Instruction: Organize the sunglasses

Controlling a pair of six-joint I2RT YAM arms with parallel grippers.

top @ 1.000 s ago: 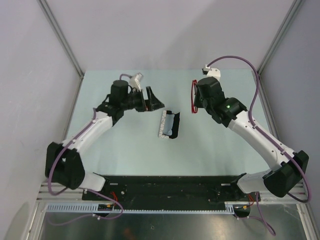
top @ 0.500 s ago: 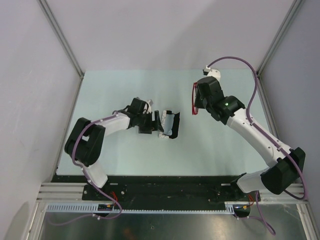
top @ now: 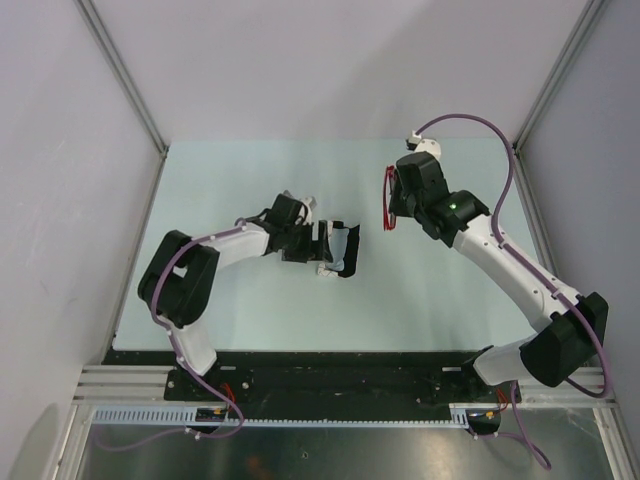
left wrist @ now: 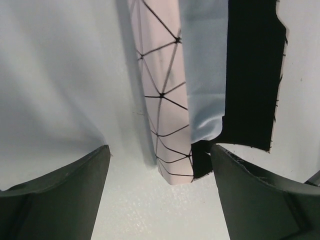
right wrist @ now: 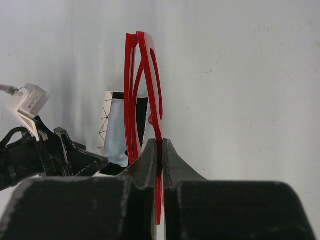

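My right gripper (top: pixel 392 205) is shut on the red sunglasses (top: pixel 386 197) and holds them folded and edge-on above the table, right of the case. In the right wrist view the red frame (right wrist: pixel 142 95) stands up from between my closed fingers (right wrist: pixel 150 160). The white patterned case (top: pixel 332 252) lies open at the table's middle, its black lining up and a light-blue cloth (top: pixel 343 247) inside. My left gripper (top: pixel 322 245) is open at the case's left end. In the left wrist view the case (left wrist: pixel 165 90) and cloth (left wrist: pixel 202 70) lie just beyond my fingers (left wrist: pixel 65 200).
The pale green table (top: pixel 250 170) is bounded by grey walls at left, right and back. A black base rail (top: pixel 330 375) runs along the near edge. The left arm's elbow (top: pixel 180 275) lies low over the table's left half.
My left arm came almost straight down and brought its open gripper to the case's left end. The right gripper with the sunglasses barely moved.
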